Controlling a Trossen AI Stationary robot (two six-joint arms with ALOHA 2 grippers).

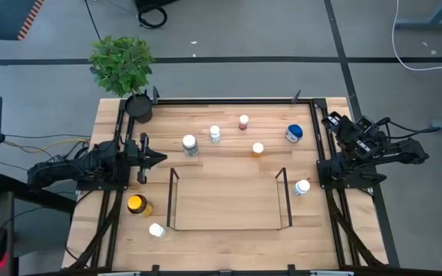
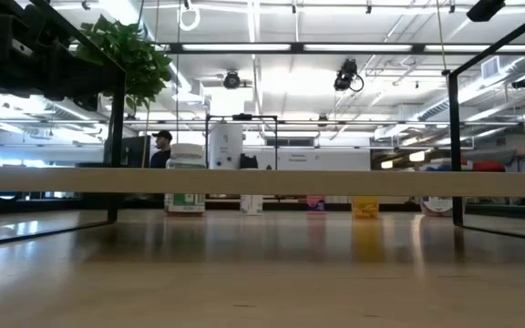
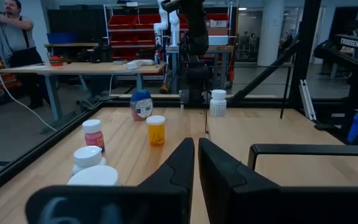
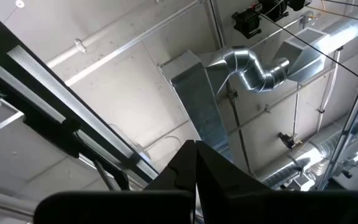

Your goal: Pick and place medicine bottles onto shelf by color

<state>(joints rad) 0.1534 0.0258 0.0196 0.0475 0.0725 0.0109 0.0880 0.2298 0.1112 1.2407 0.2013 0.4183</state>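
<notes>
High view: left gripper (image 1: 158, 159) was seen pressed together, empty, by the bench's left edge; bottles (image 1: 189, 144) were scattered along the far edge, the wire shelf (image 1: 229, 201) set mid-bench; right gripper (image 1: 333, 121), pressed together, was raised at the right edge.

1. The shelf (image 1: 229, 201) is sitting mid-table, its wire outline enclosing bare wood; nothing is standing inside it.
2. Beyond the shelf's far edge, five bottles are standing apart in a loose row: a large white-capped bottle (image 1: 189, 144), a small white-capped bottle (image 1: 215, 133), a pink bottle (image 1: 243, 121), an orange bottle (image 1: 258, 149) and a blue-capped bottle (image 1: 295, 133).
3. Left of the shelf, the amber jar (image 1: 136, 205) and a white bottle (image 1: 156, 230) are narrowing the side lane.
4. Right of the shelf, another white bottle (image 1: 303, 186) is standing just beside the end frame.
</notes>
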